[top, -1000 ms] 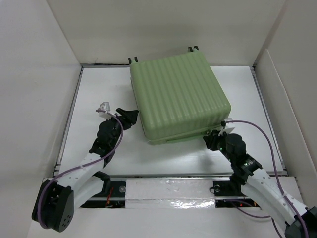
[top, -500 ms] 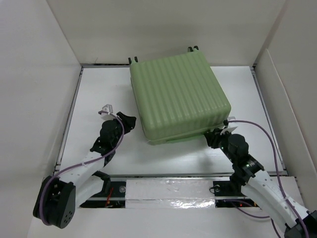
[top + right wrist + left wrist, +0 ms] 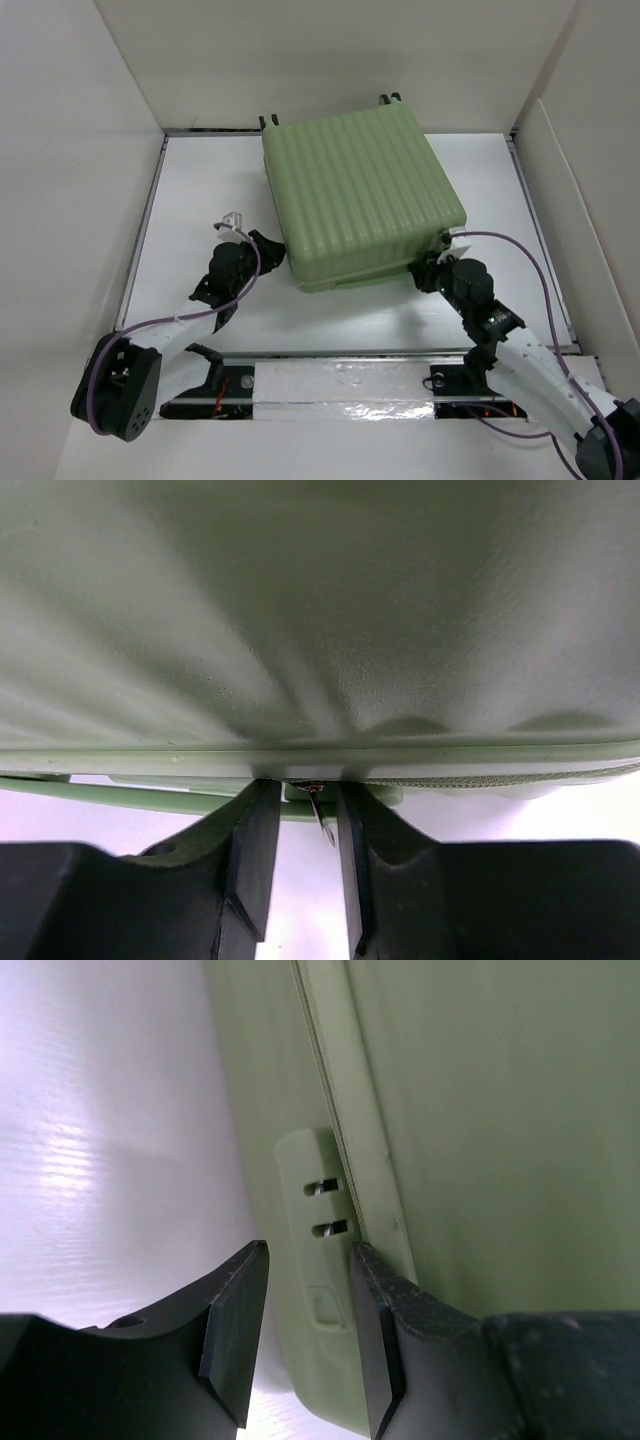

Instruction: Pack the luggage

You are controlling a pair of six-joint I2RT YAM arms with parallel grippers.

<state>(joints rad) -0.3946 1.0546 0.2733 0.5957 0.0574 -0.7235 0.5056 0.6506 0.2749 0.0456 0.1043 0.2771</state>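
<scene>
The luggage (image 3: 360, 195) lies flat on the white surface (image 3: 210, 180), ribbed shell up and wheels (image 3: 390, 99) at the far edge, with its lid down but for a thin gap along the near edge. The left end effector (image 3: 268, 246) sits at the luggage's near left corner. Its fingers (image 3: 235, 1330) are a little spread, framing a small pale green tab (image 3: 318, 1215) with two slots just beside the seam – whether they touch it I cannot tell. The right end effector (image 3: 428, 272) is under the near right corner, its fingers (image 3: 250, 865) narrowly parted with a small metal zip pull (image 3: 320, 818) hanging between them – not visibly pinched.
</scene>
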